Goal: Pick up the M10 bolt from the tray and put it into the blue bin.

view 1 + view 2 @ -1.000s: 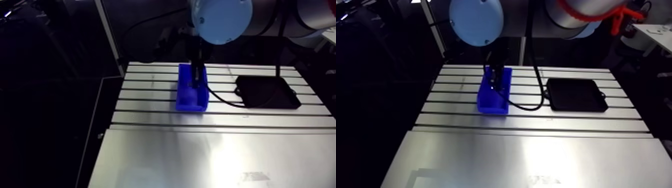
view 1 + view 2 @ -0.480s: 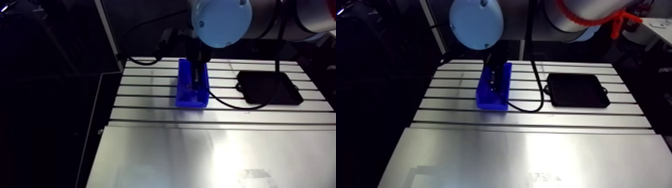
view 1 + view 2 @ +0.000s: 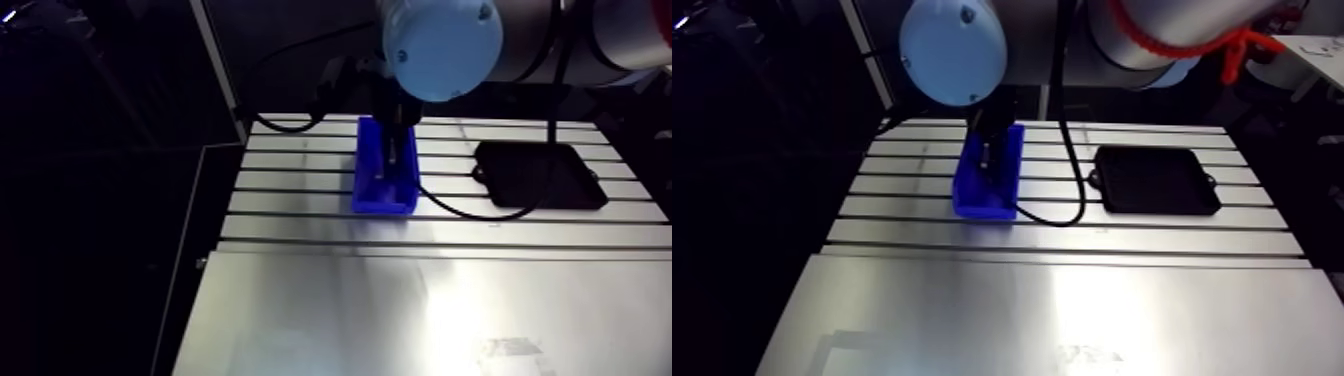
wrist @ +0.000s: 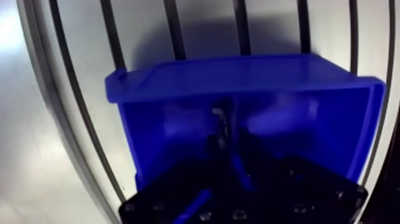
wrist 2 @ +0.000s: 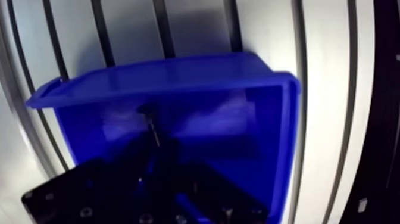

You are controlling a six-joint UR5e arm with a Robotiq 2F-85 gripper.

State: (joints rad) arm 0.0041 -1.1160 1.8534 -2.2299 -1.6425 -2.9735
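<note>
Wrist view only: claw [image 4: 229, 144] is down inside the blue bin [image 4: 149, 89], fingers nearly together and clamped on the M10 bolt [image 4: 221, 122]. The bolt pokes out past the fingertips; can't tell whether it touches the bin floor. Arm view doesn't resolve fingers or bolt, just the claw over the bin. It does show the black tray [image 3: 1157, 180] toward the far right corner of the surface [image 3: 1072, 310], well apart from the bin, which sits near the far edge, left of centre.
</note>
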